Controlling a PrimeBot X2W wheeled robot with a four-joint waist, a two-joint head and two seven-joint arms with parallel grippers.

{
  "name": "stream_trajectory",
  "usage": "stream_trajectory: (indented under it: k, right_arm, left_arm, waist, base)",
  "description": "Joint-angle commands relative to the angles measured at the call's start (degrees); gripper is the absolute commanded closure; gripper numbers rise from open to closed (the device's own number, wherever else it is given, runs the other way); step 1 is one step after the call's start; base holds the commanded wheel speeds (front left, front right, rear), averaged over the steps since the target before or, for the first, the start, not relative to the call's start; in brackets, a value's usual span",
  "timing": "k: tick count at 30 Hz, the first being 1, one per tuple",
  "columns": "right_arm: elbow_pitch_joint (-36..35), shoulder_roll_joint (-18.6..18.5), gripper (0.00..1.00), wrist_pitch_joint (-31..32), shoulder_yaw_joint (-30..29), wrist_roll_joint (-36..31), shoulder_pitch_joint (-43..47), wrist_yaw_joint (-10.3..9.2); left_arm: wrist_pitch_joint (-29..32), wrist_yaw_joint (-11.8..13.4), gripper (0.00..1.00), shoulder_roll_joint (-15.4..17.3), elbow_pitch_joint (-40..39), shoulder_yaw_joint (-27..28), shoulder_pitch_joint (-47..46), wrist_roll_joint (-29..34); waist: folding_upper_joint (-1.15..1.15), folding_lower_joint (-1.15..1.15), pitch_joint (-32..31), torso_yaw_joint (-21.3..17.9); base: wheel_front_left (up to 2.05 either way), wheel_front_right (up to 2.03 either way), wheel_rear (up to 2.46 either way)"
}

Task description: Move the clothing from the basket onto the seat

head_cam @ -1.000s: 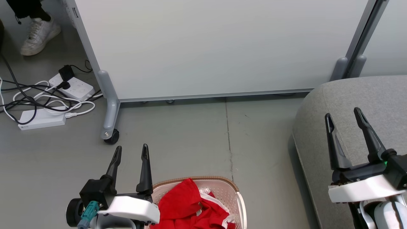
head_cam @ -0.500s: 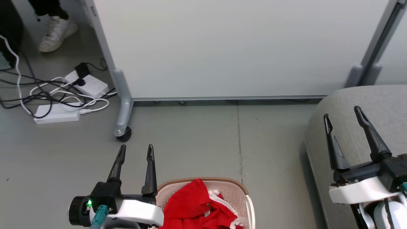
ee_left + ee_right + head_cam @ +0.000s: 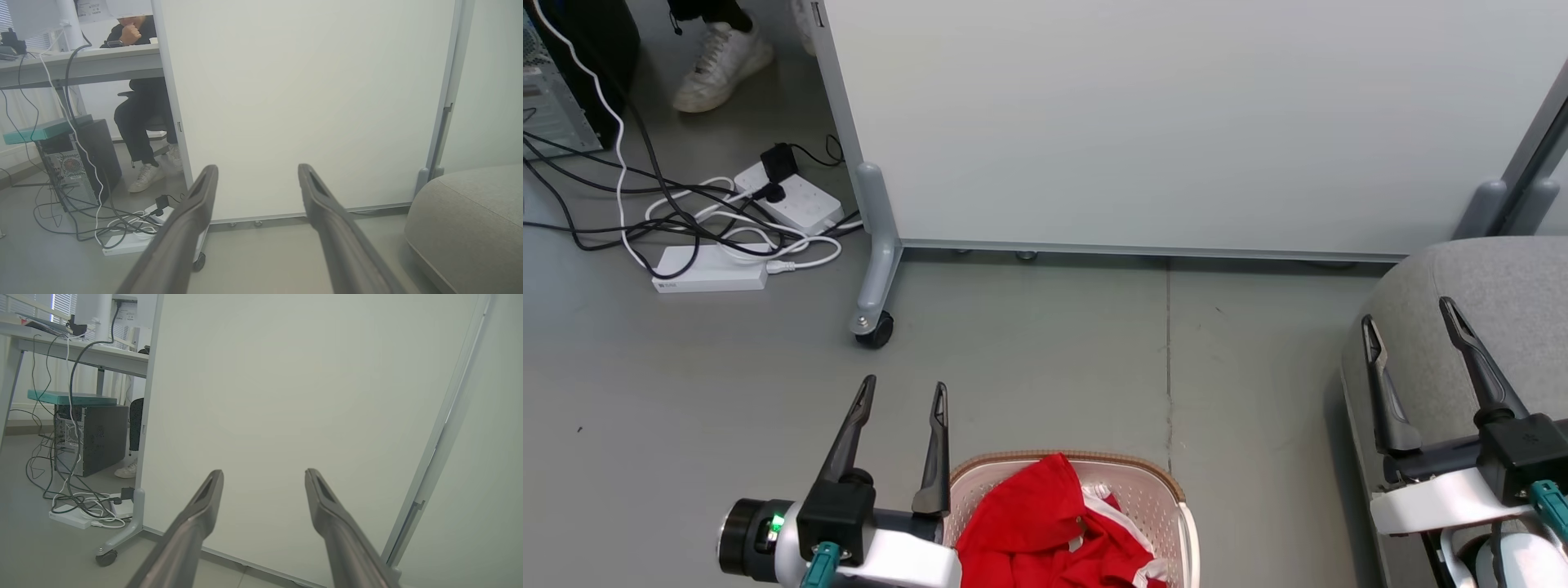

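Note:
Red clothing [image 3: 1045,531] with white trim lies bunched in the cream basket [image 3: 1168,490] with a brown rim, at the bottom centre of the head view. My left gripper [image 3: 905,390] hovers open just left of the basket, nothing between its fingers. The grey seat [image 3: 1503,286] fills the right edge, and its rounded corner [image 3: 470,220] also shows in the left wrist view. My right gripper [image 3: 1409,314] stands open above the seat, empty. Both wrist views show parted fingers, the left gripper [image 3: 257,169] and the right gripper [image 3: 264,473], facing a white panel.
A white partition panel [image 3: 1176,122] on a wheeled grey foot [image 3: 872,331] stands ahead. Power strips and tangled cables [image 3: 727,237] lie on the floor at left, near a computer tower [image 3: 77,163]. A person's shoe [image 3: 723,65] shows at top left; the person sits at a desk [image 3: 81,65].
The head camera has swung left, so the whole scene has shifted right in the picture. Both grippers stay open and the clothing lies as before in the basket.

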Motion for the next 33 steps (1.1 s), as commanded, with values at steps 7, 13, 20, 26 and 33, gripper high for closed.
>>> stream_trajectory:
  k: [7,13,20,26,33]
  right_arm:
    - [1.3,-0.2,0.0,-0.4,-1.3,-0.1,-0.4,0.11]
    - [2.2,-0.8,0.0,-0.4,-2.1,1.1,-2.7,0.11]
    - [0.1,-2.7,0.0,-0.4,-1.4,1.9,-6.4,0.06]
    - [-2.3,-3.9,0.0,-0.4,-0.8,2.3,-9.3,0.06]
    - [-5.1,-5.5,0.0,-0.4,1.6,1.7,-12.1,0.06]
  left_arm:
    - [-0.4,-1.6,0.0,0.3,5.9,-1.7,-2.7,-0.5]
    - [-0.4,-3.7,0.0,0.3,14.9,-5.2,-8.7,-1.3]
    - [-0.4,-4.5,0.0,0.3,30.9,-10.0,-19.2,-3.0]
    - [-0.4,-5.4,0.0,0.3,46.7,-14.5,-29.6,-6.9]
    - [-0.4,-6.8,0.0,0.3,57.9,-18.8,-39.3,-11.2]
  waist:
    - [0.0,0.0,5.0,-1.0]
    - [0.0,0.0,13.3,-1.6]
    - [0.0,0.0,24.5,-3.5]
    - [0.0,0.0,33.4,-5.3]
    - [0.0,0.0,42.9,-7.7]
  base:
    - [0.0,0.0,0.0]
    - [0.0,0.0,0.0]
    - [0.0,0.0,0.0]
    - [0.0,0.0,0.0]
    - [0.0,0.0,0.0]
